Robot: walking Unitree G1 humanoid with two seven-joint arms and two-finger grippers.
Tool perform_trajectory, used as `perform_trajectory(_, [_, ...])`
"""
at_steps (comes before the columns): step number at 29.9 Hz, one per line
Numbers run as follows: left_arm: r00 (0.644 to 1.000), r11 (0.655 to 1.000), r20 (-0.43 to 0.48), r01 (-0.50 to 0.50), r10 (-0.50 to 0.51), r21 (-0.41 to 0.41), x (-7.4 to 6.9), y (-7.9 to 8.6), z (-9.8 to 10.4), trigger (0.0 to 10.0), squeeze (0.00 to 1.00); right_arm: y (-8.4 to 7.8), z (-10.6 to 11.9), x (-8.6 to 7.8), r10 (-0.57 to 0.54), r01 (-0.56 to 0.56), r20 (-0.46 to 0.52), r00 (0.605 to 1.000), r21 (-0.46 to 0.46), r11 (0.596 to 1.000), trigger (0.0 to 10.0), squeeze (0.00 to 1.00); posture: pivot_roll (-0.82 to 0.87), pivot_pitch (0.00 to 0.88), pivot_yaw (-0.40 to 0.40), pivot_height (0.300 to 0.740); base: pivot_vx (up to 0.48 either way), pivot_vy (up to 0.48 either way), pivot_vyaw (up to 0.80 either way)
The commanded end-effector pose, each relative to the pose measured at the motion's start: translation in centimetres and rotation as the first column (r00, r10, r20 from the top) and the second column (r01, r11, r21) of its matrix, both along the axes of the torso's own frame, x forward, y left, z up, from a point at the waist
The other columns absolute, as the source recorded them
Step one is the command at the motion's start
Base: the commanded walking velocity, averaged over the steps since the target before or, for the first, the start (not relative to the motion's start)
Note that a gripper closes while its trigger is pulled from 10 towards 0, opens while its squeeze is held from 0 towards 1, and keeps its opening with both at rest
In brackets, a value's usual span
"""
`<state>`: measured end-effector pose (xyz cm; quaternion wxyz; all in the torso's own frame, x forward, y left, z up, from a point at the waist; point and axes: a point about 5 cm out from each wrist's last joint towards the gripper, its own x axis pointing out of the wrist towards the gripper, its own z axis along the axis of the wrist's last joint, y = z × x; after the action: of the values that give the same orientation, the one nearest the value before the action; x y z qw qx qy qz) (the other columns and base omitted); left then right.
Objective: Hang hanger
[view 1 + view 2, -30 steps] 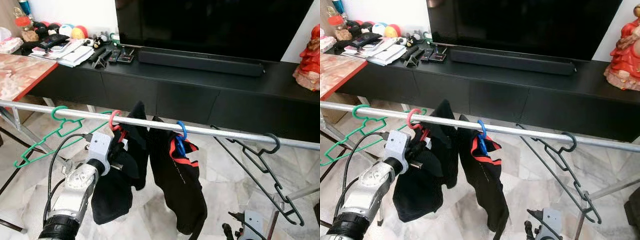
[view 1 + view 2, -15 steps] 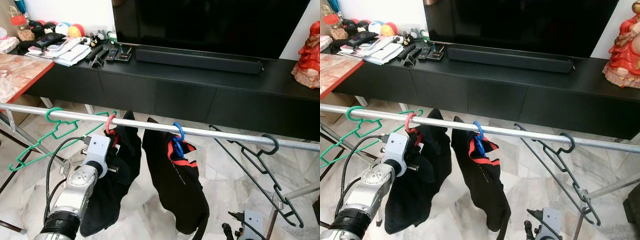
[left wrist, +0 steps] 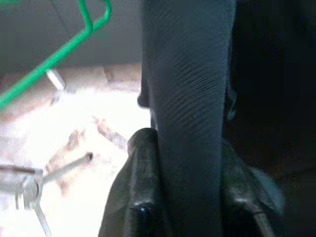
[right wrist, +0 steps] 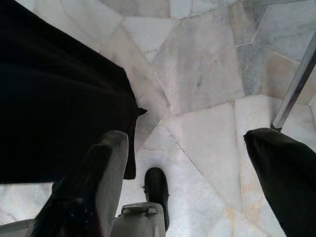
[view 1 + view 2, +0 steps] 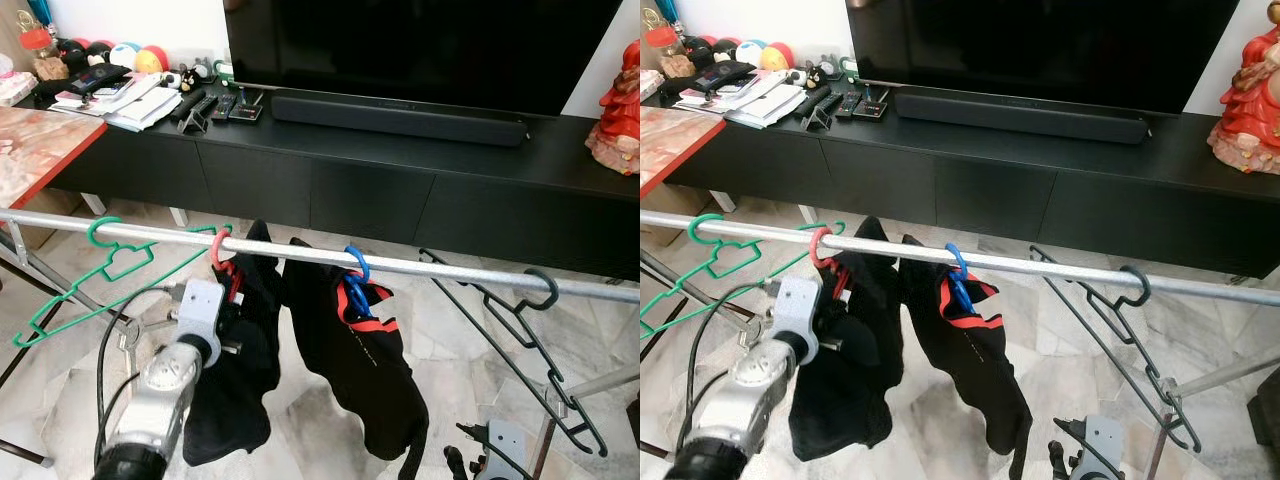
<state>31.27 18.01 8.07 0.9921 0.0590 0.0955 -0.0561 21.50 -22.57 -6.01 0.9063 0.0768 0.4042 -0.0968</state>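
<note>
Jaws of the left gripper (image 3: pixel 187 187) are closed on a fold of the black garment (image 5: pixel 235 360) that hangs from the pink hanger (image 5: pixel 222 250), as the left wrist view shows dark ribbed cloth pinched between the two fingers (image 3: pixel 140 197); jaws of the right gripper (image 4: pixel 182 173) stand spread apart with nothing between them, pointing down at the marble floor (image 4: pixel 207 74) while that arm hangs low. Reading from the left along the metal rail (image 5: pixel 450 270): a bare green hanger (image 5: pixel 95 275) is hooked on, tilted down toward the left; next, the pink hanger has its hook over the rail and carries the garment held by the left gripper; just beside it a blue hanger (image 5: pixel 357 275) is hooked on and bears a black garment with red trim (image 5: pixel 365 360); well apart to the right a bare black hanger (image 5: pixel 520 330) dangles steeply from its hook. Behind stands a black TV cabinet (image 5: pixel 400 190) with a television (image 5: pixel 420 45) on it. Judged from this arrangement, the hanging itself appears done, since the pink hook sits fully over the rail; what seems left is for the left gripper to let go of the cloth and draw away without tugging the hanger off.
</note>
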Motion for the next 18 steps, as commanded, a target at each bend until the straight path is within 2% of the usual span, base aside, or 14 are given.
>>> perform_trajectory(1, [0.998,0.999,0.056,-0.031,0.032,-0.018,-0.3,0.4,0.8,10.0,0.75,-0.2,-0.4,-0.7,-0.001,0.001,-0.026,1.000,-0.001,1.000,10.0,0.00,0.01,0.161,-0.006,0.740,0.000,0.000,0.00])
perform_trajectory(4, [0.990,0.998,0.127,-0.049,0.053,-0.036,-1.4,0.6,1.6,10.0,0.72,-0.2,-0.4,-0.8,-0.003,0.003,-0.026,1.000,-0.002,1.000,10.0,0.00,0.02,0.162,-0.008,0.740,0.000,0.000,0.00])
perform_trajectory(9, [0.979,0.996,0.184,-0.082,0.085,-0.021,-2.8,1.1,2.4,10.0,0.69,-0.2,-0.4,-0.8,0.002,-0.002,-0.027,1.000,-0.004,1.000,10.0,0.00,0.02,0.163,-0.008,0.740,0.000,0.000,0.00])
perform_trajectory(10, [0.974,0.996,0.206,-0.089,0.092,-0.022,-3.4,1.2,2.8,10.0,0.49,-0.3,-0.4,-0.8,0.003,-0.003,-0.027,1.000,-0.004,1.000,10.0,0.00,0.02,0.162,-0.008,0.740,0.000,0.000,0.00])
perform_trajectory(11, [0.974,0.996,0.206,-0.089,0.092,-0.022,-3.4,1.2,2.8,10.0,0.49,-0.3,-0.4,-0.8,0.003,-0.003,-0.027,1.000,-0.004,1.000,10.0,0.00,0.02,0.162,-0.008,0.740,0.000,0.000,0.00])
perform_trajectory(12, [0.970,0.995,0.222,-0.094,0.096,-0.019,-4.0,1.2,3.0,10.0,0.00,-0.3,-0.4,-0.8,0.004,-0.004,-0.026,1.000,-0.005,1.000,10.0,0.00,0.02,0.162,-0.008,0.740,0.000,0.000,0.00])
perform_trajectory(13, [0.964,0.995,0.244,-0.097,0.104,-0.038,-5.1,1.1,3.2,10.0,0.00,-0.3,-0.4,-0.8,0.005,-0.005,-0.027,1.000,-0.007,1.000,10.0,0.00,0.02,0.160,-0.009,0.740,0.000,0.000,0.00])
perform_trajectory(18, [0.963,0.994,0.249,-0.103,0.106,-0.027,-6.0,1.0,3.0,10.0,0.00,-0.4,-0.4,-0.8,0.005,-0.005,-0.029,1.000,-0.009,1.000,10.0,0.00,0.03,0.158,-0.007,0.740,0.000,0.000,0.00])
